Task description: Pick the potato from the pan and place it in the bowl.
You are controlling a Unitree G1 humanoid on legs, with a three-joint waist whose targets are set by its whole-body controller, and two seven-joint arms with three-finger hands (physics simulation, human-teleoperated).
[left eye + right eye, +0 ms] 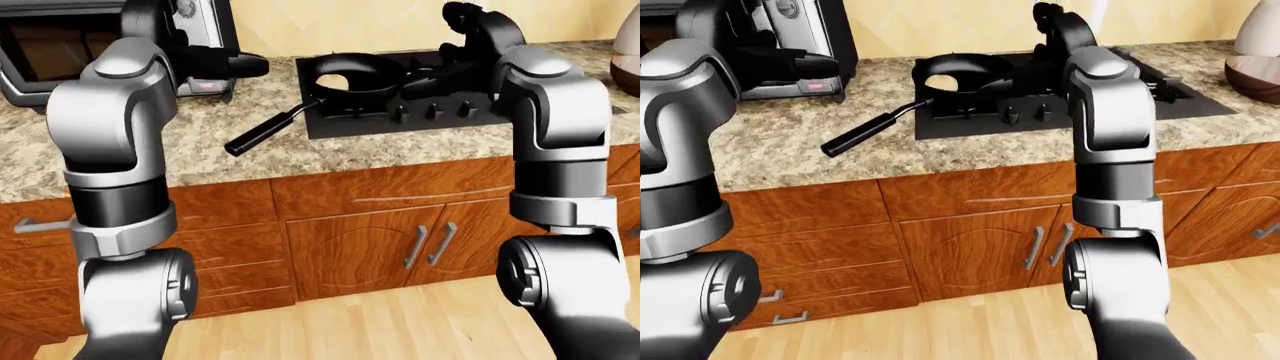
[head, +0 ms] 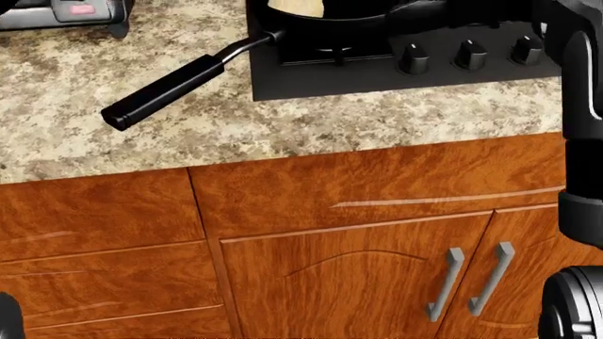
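Note:
A black pan (image 1: 962, 73) sits on the left burner of the black stove (image 1: 1180, 101), its long handle (image 2: 165, 88) pointing down-left over the granite counter. The pale potato (image 1: 943, 82) lies inside the pan, at its left side. A brown bowl (image 1: 1252, 79) stands on the counter at the right edge of the right-eye view. My right hand (image 1: 1058, 26) is raised over the stove just right of the pan, with loose fingers and nothing in it. My left hand (image 1: 232, 64) hovers left of the pan beside the toaster oven, fingers stretched out and empty.
A toaster oven (image 1: 60, 45) stands at the counter's top left. Stove knobs (image 2: 466, 53) line the stove's near edge. A pale rounded vessel (image 1: 1262, 30) stands behind the bowl. Wooden cabinets (image 2: 358, 247) and floor lie below the counter edge.

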